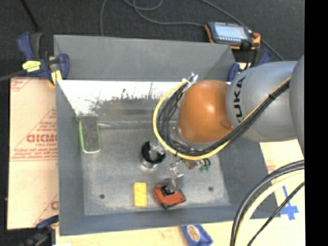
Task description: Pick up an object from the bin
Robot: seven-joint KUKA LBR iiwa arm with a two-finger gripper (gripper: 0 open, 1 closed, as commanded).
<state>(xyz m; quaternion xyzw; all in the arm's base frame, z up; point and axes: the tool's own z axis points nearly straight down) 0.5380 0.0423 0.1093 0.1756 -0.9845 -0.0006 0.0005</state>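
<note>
Hanging low by the near wall of the bin (66,152), just above the orange-and-black thing (170,197) beside the yellow block (140,194), the jaws seem placed to come straight down on it, though how wide they stand I cannot tell.

Soft, even light, white glare (bin's back wall (118,94))

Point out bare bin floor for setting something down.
Free: between the green-edged grey pad and the black round thing; also left of the yellow block. Crowded: front middle, with the gripper over the red-and-black thing.
</note>
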